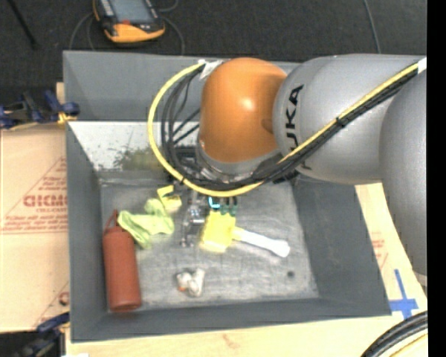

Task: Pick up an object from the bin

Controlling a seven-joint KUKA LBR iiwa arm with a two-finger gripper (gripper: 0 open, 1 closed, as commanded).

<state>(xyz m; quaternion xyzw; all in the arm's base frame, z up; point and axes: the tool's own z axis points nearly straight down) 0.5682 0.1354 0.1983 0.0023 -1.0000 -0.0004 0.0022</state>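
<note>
My gripper (189,224) hangs below the orange wrist cover, low in the middle of the bin. A yellow brush head with a white handle (228,234) lies just right of it, the handle pointing right. Left of it, close by, lies a crumpled yellow-green cloth-like thing (147,224). A small yellow piece (166,193) sits just above that, toward the back of the bin. Nothing shows held in the gripper.
A red bottle (122,265) lies along the left wall, its cap toward the back. A small crumpled silvery-white thing (189,281) rests near the front wall. The arm and its cables cover the back right of the bin.
</note>
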